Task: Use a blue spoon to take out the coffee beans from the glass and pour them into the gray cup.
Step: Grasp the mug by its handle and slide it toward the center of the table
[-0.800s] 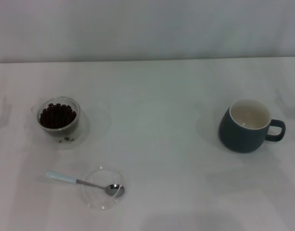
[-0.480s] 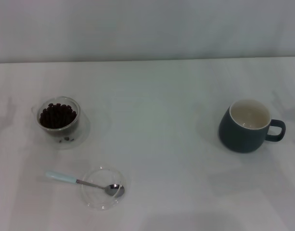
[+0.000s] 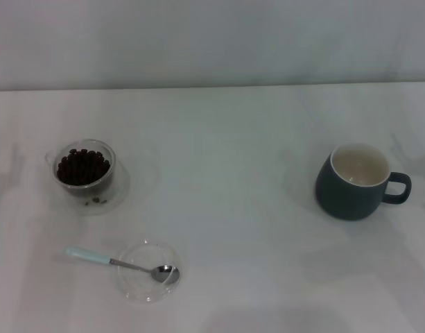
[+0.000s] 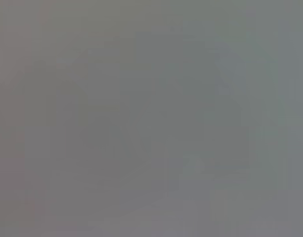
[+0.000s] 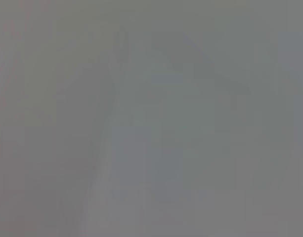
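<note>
The white bench (image 3: 219, 208) fills the head view from the near edge to a pale wall at the far side. No writing, brand or label can be read on anything.

The gray cup (image 3: 354, 183) is the largest vessel. It stands upright on the right side of the bench with its loop handle pointing right, and what shows of its cream-white inside looks bare.

The glass (image 3: 84, 171) stands upright on the left side, well apart from the cup, on a faint clear round base. It is filled nearly to the rim with the coffee beans (image 3: 82, 166), and a few dark specks show low down at its near side.

Nearer than the glass lies a flat clear dish (image 3: 147, 270). The blue spoon (image 3: 122, 263) lies across the dish's left rim: its metal bowl rests inside the dish, and its pale blue handle reaches out to the left over the bench. Nothing lies between these vessels.

Neither arm appears in the head view. Both wrist views show only a flat gray blur, so neither gripper's fingers can be seen and their opening cannot be told.
</note>
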Controlling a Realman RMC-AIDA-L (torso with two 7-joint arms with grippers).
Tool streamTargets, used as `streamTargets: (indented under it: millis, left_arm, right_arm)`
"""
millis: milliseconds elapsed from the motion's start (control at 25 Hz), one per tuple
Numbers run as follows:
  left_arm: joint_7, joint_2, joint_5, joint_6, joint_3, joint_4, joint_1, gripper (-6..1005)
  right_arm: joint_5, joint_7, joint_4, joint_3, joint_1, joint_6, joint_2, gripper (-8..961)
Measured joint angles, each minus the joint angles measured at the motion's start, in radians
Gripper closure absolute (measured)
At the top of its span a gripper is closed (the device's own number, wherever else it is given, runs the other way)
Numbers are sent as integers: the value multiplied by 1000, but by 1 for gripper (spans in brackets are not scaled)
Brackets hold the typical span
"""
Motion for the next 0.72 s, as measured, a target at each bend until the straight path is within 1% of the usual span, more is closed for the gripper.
streamTargets:
  millis: [360,600,720]
  left_arm:
    - [-3,-1,1,12,-1,-2,17,274]
    - [13,2,9,16,1,-1,23,273]
    - [16,3,13,25,1,5,35,273]
  right_arm:
    - [-4,-2,0,-5,4,3,1,84]
    - [-4,-2,-6,-11,-1,-34,-1,84]
    - [-4,0,-1,-32,-3,-29,0,84]
